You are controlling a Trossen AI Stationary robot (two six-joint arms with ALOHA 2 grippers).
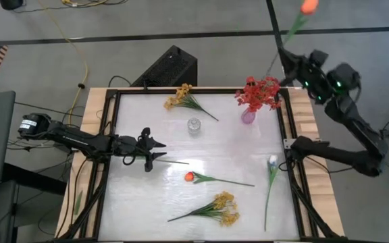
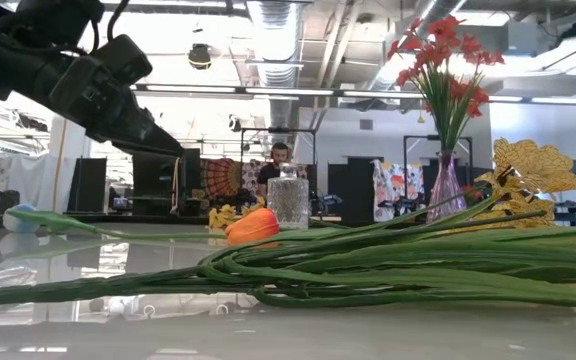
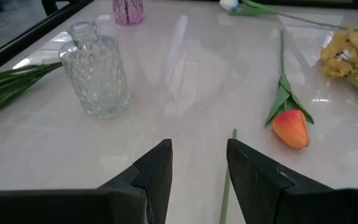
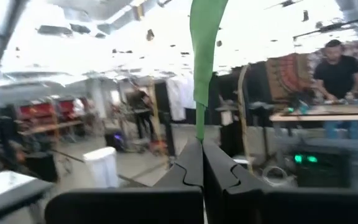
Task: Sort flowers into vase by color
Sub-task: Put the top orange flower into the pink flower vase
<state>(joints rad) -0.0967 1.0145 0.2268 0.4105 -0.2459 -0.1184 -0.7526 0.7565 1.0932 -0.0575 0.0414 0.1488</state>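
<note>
Orange tulip [image 1: 308, 7]: my right end effector [image 1: 290, 66] pinches its stem (raised for vasing) beyond the red-filled vase [image 1: 248, 115]; left end effector [image 1: 159, 150] half-open.

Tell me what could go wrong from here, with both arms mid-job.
1. The right claw, shut on the orange tulip's stem, holds it out past the table's corner; a slip could drop the bloom on the floor.
2. The left claw straddles a thin green stem, which may slide out.
3. The glass vase stands close; a swing might tip it.
</note>
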